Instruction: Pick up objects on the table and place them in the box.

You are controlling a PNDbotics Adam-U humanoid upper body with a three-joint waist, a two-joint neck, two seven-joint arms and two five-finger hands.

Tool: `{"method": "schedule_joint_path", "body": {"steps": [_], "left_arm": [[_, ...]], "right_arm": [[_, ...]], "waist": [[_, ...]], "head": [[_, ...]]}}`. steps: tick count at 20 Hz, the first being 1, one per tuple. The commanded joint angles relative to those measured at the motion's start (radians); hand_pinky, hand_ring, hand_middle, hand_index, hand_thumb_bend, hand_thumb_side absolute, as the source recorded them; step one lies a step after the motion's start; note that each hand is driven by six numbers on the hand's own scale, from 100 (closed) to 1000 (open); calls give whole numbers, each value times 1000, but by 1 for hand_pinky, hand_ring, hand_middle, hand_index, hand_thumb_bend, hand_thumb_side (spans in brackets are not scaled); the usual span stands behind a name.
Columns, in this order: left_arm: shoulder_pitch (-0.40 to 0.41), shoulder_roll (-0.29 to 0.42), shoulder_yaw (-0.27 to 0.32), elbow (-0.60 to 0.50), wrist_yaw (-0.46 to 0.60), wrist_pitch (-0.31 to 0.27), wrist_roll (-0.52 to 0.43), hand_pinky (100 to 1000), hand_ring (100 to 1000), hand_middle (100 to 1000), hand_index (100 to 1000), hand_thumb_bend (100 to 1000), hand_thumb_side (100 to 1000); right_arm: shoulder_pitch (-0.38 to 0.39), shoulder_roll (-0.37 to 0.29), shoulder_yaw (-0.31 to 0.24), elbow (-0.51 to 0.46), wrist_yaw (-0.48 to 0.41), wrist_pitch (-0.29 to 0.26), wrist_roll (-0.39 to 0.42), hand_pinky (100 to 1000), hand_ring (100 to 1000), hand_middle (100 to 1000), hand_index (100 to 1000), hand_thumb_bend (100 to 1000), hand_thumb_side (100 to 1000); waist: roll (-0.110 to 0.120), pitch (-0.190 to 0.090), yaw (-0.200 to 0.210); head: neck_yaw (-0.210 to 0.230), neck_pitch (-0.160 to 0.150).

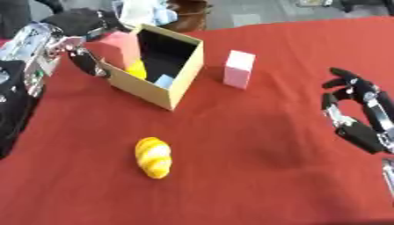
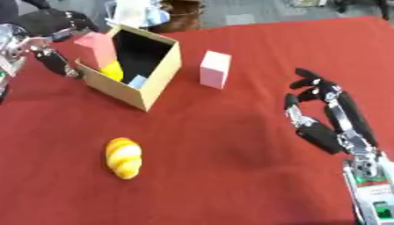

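Red cloth (image 1: 254, 145) covers the whole table. Closest to the robot lies a yellow and orange striped thing (image 1: 154, 157), shaped like a little croissant. It sits alone on the cloth, well apart from both hands.

On the right side, the right hand (image 2: 327, 116) hangs over the cloth with its fingers up and spread apart. It holds nothing.

Farther back stands a pink block (image 1: 238, 69), upright on the cloth, just beside the box on its right.

Next comes the box (image 1: 181, 72), tan on the outside and dark inside, open at the top. Inside it you can see a yellow thing (image 1: 137, 69) and a small light blue thing (image 1: 164, 81).

At the far left, the left hand (image 1: 86, 56) is at the left wall of the box. A pink thing (image 1: 123, 46) stands tilted at that wall, next to the hand. The fingers are not closed around it.
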Motion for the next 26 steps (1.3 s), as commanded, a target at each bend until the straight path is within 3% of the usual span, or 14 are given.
{"method": "schedule_joint_path", "body": {"steps": [1,8,15,21,26], "left_arm": [[-19,58,16,-62,30,-7,-18,792,789,841,896,674,100],[61,155,38,-282,192,36,45,759,707,763,878,597,100],[254,241,112,-565,384,167,157,725,640,692,843,462,100],[439,206,167,-732,517,296,313,698,608,660,824,403,100],[550,144,189,-815,581,336,401,689,597,649,821,383,100]], "right_arm": [[-14,-15,-6,-9,-4,-1,0,698,618,707,941,100,692],[-43,-48,2,2,3,-7,5,704,623,712,942,100,645],[-156,-143,79,56,21,-58,59,724,642,726,942,100,558],[-271,-201,164,147,36,-114,128,738,664,743,943,100,535],[-365,-226,183,242,44,-125,130,744,681,758,944,100,497]], "waist": [[6,-19,3],[-2,-26,23],[-13,-36,60],[-23,-42,97],[-27,-43,115]], "head": [[-2,-8],[-14,-3],[-30,8],[-49,15],[-61,19]]}}
